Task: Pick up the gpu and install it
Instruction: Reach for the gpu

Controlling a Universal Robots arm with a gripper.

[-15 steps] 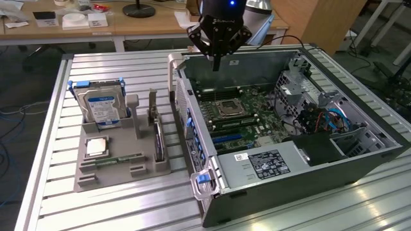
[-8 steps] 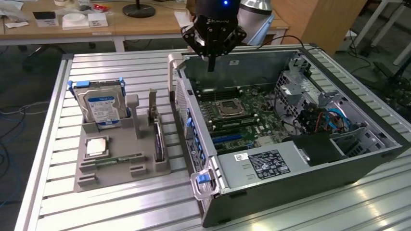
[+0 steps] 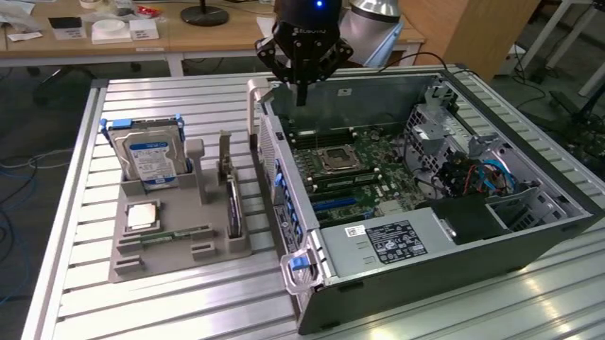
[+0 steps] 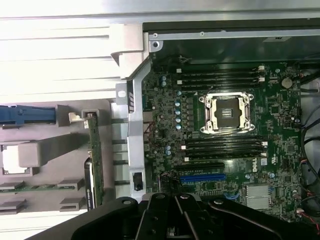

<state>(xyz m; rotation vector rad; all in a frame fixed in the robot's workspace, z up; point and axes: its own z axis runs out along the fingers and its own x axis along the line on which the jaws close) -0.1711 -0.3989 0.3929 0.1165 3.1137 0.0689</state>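
Exterior view. A black claw gripper (image 3: 302, 98) on the robot arm hangs at 12 o'clock, over the far rim of an open dark-grey steel computer case (image 3: 529, 234) lying on its side. The claw is closed, its fingers meeting tip to tip and pointing straight down, with no object between them.

The gpu (image 3: 234, 207) is a thin black rectangular expansion card. It stands on its long edge in a slot of a grey moulded plastic holder (image 3: 180, 251) at 9 o'clock, along the holder's side nearest the case and with its silver bracket end toward 12 o'clock. It lies at about 7 o'clock from the claw — well apart, untouched.

The same holder carries a silver hard drive with a blue-and-white label (image 3: 151, 156), upright at its 11 o'clock corner. It also carries a square silver processor chip (image 3: 142, 214), lying flat, and a slim green memory stick (image 3: 175, 234), standing on its long edge.

Inside the case, the green motherboard (image 3: 364, 170) shows a square metal processor socket (image 3: 338, 159) and a long blue expansion slot (image 3: 333, 203) — the slot at 6 o'clock of the socket.

Holder and case rest on a slotted aluminium table (image 3: 170, 312).
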